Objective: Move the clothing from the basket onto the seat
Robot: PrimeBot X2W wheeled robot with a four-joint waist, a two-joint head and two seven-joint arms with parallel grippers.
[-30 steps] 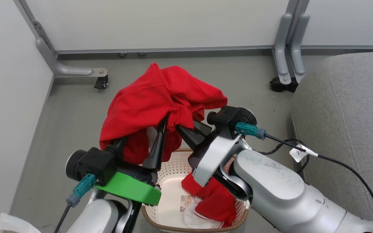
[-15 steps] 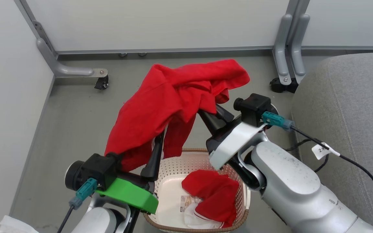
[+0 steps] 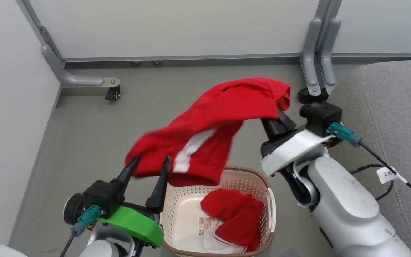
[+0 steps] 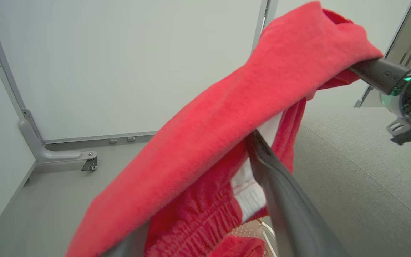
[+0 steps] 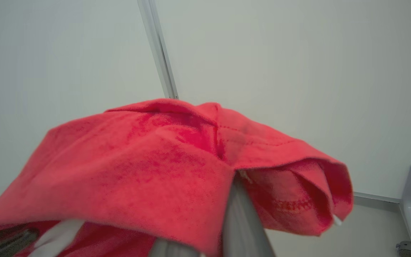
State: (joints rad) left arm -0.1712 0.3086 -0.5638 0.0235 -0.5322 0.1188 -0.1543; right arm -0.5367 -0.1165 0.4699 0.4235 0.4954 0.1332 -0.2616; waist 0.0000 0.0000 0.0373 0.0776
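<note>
The upper garment [image 3: 223, 121] — red, white-striped — stretches above the basket [image 3: 248, 182]
The lower garment [image 3: 237, 217], white-cuffed, lies crumpled inside; the grey seat [image 3: 387, 107] sits at right.

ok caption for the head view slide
Red garment pinched in the right jaws, draped over the open left jaws, above the basket.

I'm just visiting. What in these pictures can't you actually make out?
Right gripper fingertips: head view, buried in the lifted garment.
Lifted garment's lower edge: head view, motion-blurred.
Label on the basket floor: head view, too small to read, partly under the second garment.
Seat: head view, cut off by the right edge.
Left gripper: left wrist view, one finger mostly hidden by cloth.
</note>
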